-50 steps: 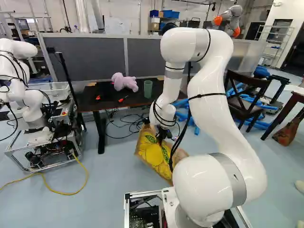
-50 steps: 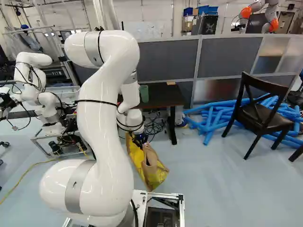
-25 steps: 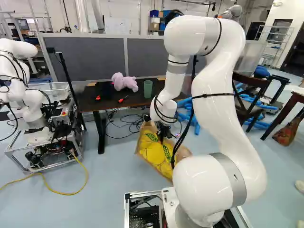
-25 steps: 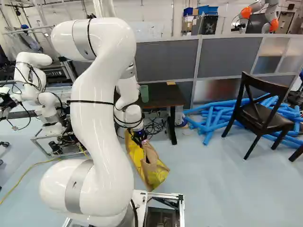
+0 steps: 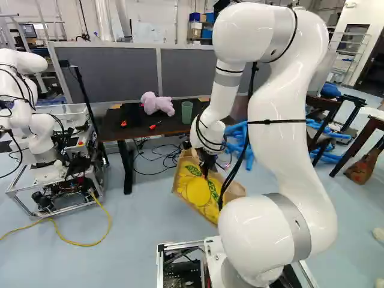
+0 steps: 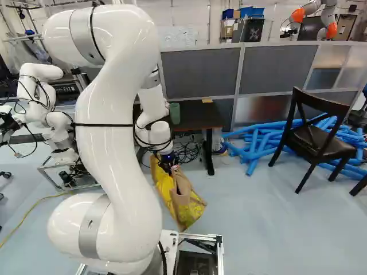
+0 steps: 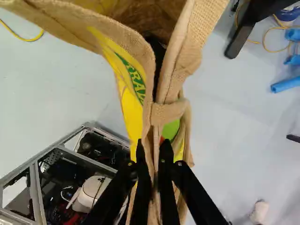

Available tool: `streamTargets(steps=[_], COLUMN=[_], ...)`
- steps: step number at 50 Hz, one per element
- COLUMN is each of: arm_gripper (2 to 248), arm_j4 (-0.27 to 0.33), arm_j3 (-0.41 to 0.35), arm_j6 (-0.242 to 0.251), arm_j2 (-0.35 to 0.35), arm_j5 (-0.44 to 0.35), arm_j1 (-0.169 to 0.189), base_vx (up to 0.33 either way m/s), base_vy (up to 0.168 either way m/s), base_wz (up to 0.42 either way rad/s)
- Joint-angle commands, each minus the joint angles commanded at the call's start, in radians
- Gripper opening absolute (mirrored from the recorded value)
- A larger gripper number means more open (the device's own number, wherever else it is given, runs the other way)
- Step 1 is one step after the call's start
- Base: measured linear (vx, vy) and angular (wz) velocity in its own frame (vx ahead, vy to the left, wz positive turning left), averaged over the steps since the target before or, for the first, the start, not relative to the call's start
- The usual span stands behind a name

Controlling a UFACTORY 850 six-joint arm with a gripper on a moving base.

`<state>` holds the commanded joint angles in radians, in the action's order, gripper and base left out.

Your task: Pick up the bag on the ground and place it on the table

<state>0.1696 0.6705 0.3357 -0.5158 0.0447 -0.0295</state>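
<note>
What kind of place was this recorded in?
Most likely a robotics lab or workshop: another robot of the same kind stands on an open metal cart, grey partition panels close off the area behind the table, and loose cables lie on the floor beneath it.

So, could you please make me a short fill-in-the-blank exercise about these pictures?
1. The pincer grips the burlap bag between its ____ fingers.
2. In the left base view, the bag's printed front is mostly ____.
3. On the table, the tumbler is coloured ____.
4. Foam tubes coloured ____ lie near the chair.

Missing words: two; yellow; green; blue.
</note>
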Motion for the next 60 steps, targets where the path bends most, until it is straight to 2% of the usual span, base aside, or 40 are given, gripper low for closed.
streamTargets(steps=[60], arm_gripper=[22], arm_j4=[0.000], arm_j3=[-0.035], arm_j6=[0.000], arm_j2=[0.235], arm_j5=[0.202], arm_j1=[0.009], base_vx=[0.000], base_vy=[0.000], base_wz=[0.000])
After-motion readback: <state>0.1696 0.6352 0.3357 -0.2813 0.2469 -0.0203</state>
